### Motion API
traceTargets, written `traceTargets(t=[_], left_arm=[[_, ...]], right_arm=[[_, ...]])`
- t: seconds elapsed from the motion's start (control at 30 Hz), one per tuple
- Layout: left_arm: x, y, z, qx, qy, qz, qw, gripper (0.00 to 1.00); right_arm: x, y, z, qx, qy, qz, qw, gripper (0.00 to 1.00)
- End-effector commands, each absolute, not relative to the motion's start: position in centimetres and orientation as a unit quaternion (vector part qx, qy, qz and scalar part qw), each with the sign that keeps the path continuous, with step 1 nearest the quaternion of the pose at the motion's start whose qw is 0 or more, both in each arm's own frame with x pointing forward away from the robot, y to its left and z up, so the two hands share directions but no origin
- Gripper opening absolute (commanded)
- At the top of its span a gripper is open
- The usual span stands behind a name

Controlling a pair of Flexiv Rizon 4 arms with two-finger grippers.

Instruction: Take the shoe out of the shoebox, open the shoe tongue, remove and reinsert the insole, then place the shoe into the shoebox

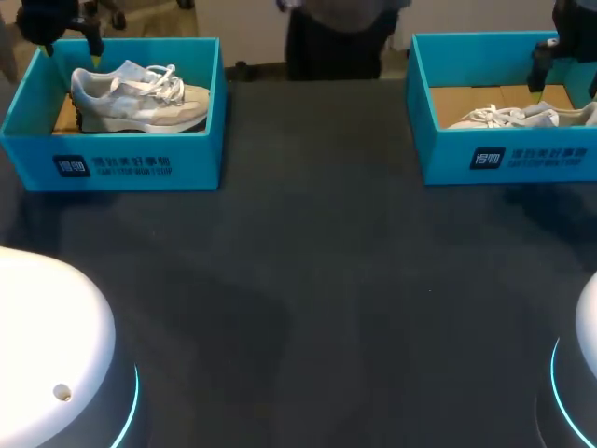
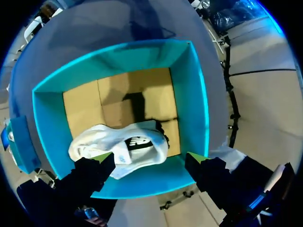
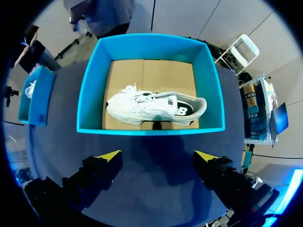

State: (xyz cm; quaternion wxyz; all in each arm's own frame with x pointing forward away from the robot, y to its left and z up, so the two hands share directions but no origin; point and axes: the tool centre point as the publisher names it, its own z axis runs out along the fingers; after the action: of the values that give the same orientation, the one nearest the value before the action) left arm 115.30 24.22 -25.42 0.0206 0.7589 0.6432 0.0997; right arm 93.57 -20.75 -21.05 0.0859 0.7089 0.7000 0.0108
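Two blue shoeboxes stand at the table's far side. The left shoebox (image 1: 140, 163) holds a white and beige sneaker (image 1: 140, 95) resting on its sole. My left gripper (image 1: 73, 42) hangs open above that box's far left corner. In the left wrist view the sneaker (image 2: 118, 144) lies on the cardboard floor just ahead of the left gripper (image 2: 149, 158), whose fingers touch nothing. The right shoebox (image 1: 504, 154) holds a second white sneaker (image 1: 513, 116). My right gripper (image 1: 544, 70) is open above its near side. From the right gripper (image 3: 157, 156), this sneaker (image 3: 156, 108) shows whole.
The dark table (image 1: 308, 280) stretches between and in front of the two boxes. White robot bases with blue light rings sit at the front left (image 1: 47, 345) and front right (image 1: 583, 373) corners.
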Motion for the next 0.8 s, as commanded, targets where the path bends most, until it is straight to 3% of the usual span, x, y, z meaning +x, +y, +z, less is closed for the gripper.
traceTargets(t=[0.03,0.8], left_arm=[[117.0,25.1,-26.9,0.754,0.650,0.090,0.013,1.00],[118.5,26.2,-30.9,0.736,0.673,0.065,0.025,1.00]], right_arm=[[93.5,-20.8,-21.1,0.709,0.700,0.012,0.087,1.00],[93.5,-20.8,-21.1,0.709,0.700,0.012,0.087,1.00]])
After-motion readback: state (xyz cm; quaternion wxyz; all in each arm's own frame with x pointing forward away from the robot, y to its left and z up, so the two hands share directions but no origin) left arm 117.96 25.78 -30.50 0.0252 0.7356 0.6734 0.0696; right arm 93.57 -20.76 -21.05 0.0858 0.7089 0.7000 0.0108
